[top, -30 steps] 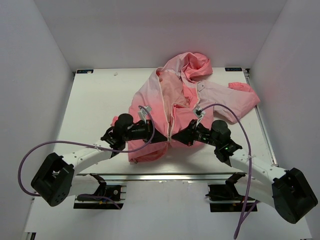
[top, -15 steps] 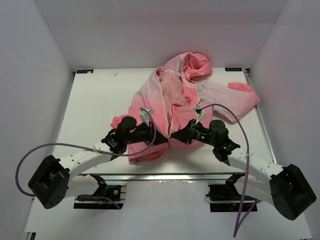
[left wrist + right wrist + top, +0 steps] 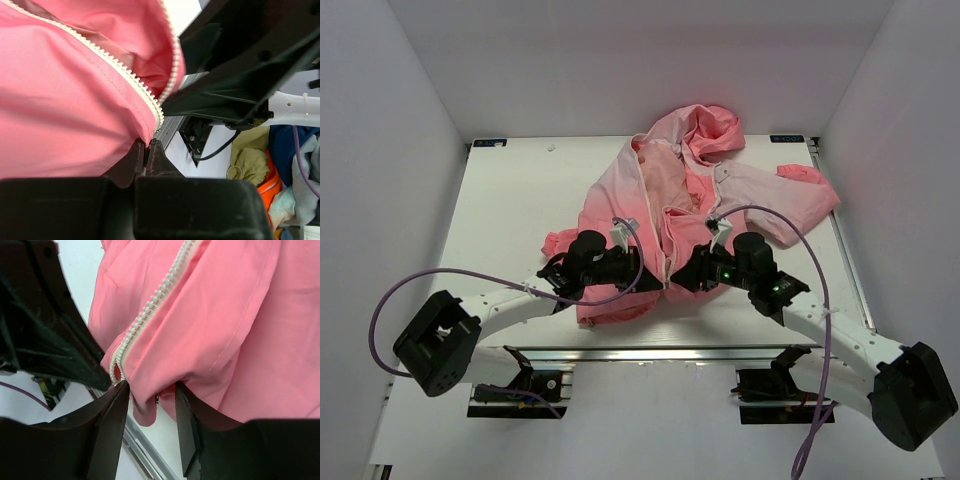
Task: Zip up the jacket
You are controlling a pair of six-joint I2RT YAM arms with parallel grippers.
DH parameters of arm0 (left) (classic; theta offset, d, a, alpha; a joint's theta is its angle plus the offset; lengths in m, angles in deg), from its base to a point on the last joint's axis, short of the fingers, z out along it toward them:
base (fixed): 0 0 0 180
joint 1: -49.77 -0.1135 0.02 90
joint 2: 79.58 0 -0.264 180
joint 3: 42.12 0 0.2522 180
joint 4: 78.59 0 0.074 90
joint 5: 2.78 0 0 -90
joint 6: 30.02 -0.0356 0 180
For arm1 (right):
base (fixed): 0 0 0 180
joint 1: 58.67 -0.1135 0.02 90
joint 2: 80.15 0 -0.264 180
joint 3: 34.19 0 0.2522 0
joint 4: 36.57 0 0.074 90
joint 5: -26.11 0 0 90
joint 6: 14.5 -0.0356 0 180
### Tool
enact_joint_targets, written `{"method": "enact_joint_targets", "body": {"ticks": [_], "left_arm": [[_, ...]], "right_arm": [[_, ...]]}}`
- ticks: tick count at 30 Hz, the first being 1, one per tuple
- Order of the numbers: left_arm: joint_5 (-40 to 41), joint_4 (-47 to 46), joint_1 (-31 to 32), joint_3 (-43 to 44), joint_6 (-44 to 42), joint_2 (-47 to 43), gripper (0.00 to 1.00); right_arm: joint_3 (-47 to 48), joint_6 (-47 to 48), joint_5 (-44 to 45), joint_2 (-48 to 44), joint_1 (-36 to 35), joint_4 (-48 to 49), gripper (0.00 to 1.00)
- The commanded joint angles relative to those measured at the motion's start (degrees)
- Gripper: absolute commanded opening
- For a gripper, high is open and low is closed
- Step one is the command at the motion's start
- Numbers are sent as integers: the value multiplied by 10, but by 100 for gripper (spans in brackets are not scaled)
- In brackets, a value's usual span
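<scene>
The pink jacket (image 3: 640,200) lies open on the white table (image 3: 510,200), hood (image 3: 712,130) at the back, white zipper (image 3: 666,250) running down the middle. My left gripper (image 3: 658,284) is shut on the bottom hem of the left front panel, right at the end of the zipper teeth (image 3: 125,75); its closed tips (image 3: 148,144) pinch the fabric edge. My right gripper (image 3: 680,280) sits just right of it. In the right wrist view its jaws (image 3: 152,392) stand open around the bottom corner of the other panel (image 3: 225,315), beside its zipper teeth (image 3: 155,300).
A metal rail (image 3: 650,352) runs along the table's near edge just below the hem. The right arm's black body (image 3: 240,60) is close in front of the left gripper. One sleeve (image 3: 790,205) stretches to the right. White walls enclose the table.
The left arm has swung to the right, its wrist closer to the hem. The right wrist has shifted slightly left. The two grippers stay together at the bottom of the zipper.
</scene>
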Motion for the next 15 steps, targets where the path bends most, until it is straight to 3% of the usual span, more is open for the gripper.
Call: {"method": "enact_joint_targets", "body": {"ticks": [1,10,15], "left_arm": [[-26,-12,4,23,8,1,0],[-17,-13,4,9,14,-23,0],[-17,-8,5,12,14,-34,0]], "right_arm": [[47,53,19,-38,1,-77,48],[114,135,79,-93,-24,-267,49],[153,143,132,-106,-121,-319,48]]}}
